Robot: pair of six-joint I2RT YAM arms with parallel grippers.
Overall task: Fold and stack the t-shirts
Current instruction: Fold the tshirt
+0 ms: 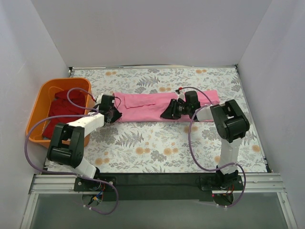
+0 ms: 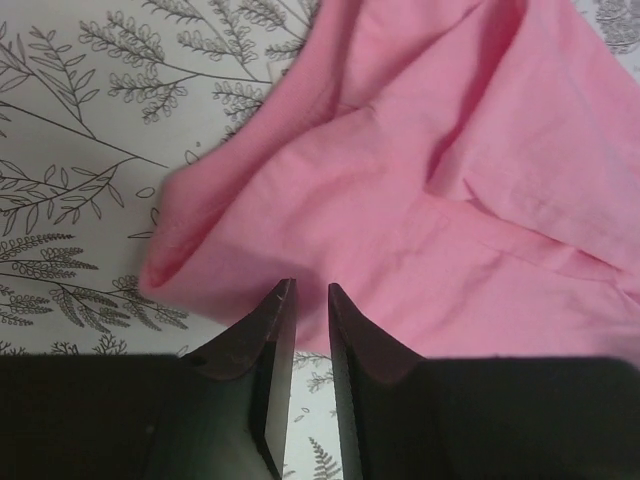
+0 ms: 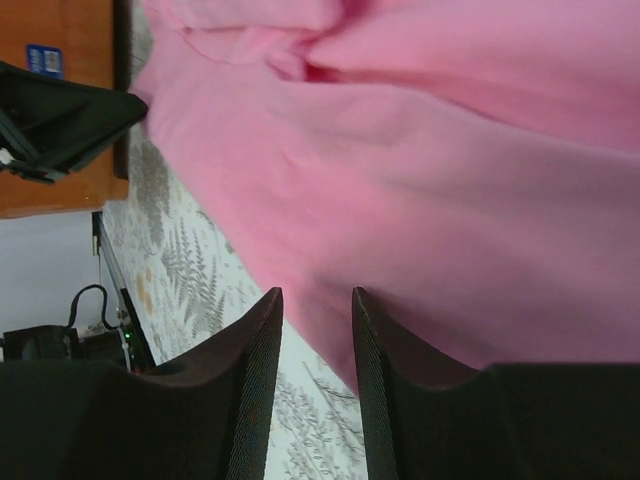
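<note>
The bright pink t-shirt (image 1: 143, 106) lies as a long folded strip across the far middle of the table. My left gripper (image 1: 114, 114) is at the strip's left end, low over its near corner. In the left wrist view its jaws (image 2: 310, 287) stand a narrow gap apart with the pink shirt's (image 2: 420, 150) edge between them. My right gripper (image 1: 167, 113) is at the strip's near edge, right of middle. In the right wrist view it (image 3: 315, 292) is open, and the pink shirt's (image 3: 430, 180) edge lies between its fingers. Dark red t-shirts (image 1: 62, 109) lie in the basket.
The orange plastic basket (image 1: 45, 90) stands at the table's left edge, close beside my left arm; it also shows in the right wrist view (image 3: 60, 190). The floral tablecloth (image 1: 167, 148) covers the table. White walls close in the back and both sides.
</note>
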